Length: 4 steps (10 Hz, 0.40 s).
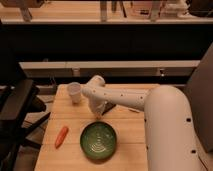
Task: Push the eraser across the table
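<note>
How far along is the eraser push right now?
Nothing looks finished yet. The arm reaches over the table, its claw pointing down at the wood just above the green bowl, right of the white cup. The eraser itself cannot be made out for certain. The carrot lies untouched at the left. The push across the table appears still to come.

- A black chair stands at the left.
- A pale ledge crosses a dark wall.
- A brightly lit wooden counter runs above.
- My gripper hangs low over mid-table.
</note>
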{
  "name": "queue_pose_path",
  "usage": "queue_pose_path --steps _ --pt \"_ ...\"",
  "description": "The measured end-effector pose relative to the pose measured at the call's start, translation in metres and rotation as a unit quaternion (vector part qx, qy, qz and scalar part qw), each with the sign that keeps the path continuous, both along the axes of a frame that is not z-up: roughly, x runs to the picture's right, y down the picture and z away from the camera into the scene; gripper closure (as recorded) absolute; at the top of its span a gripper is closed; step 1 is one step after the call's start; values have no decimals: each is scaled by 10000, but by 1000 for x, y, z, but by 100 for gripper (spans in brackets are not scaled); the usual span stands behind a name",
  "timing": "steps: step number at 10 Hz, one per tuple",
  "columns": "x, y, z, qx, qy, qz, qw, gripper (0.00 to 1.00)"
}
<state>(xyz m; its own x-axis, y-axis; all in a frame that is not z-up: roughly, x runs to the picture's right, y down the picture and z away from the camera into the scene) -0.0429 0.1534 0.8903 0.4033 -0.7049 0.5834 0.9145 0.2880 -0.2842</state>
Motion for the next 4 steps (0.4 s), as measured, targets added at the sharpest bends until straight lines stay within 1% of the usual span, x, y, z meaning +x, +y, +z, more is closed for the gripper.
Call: queue_pose_path --steps 4 --pt "-4 1 1 -30 -54 -105 9999 98"
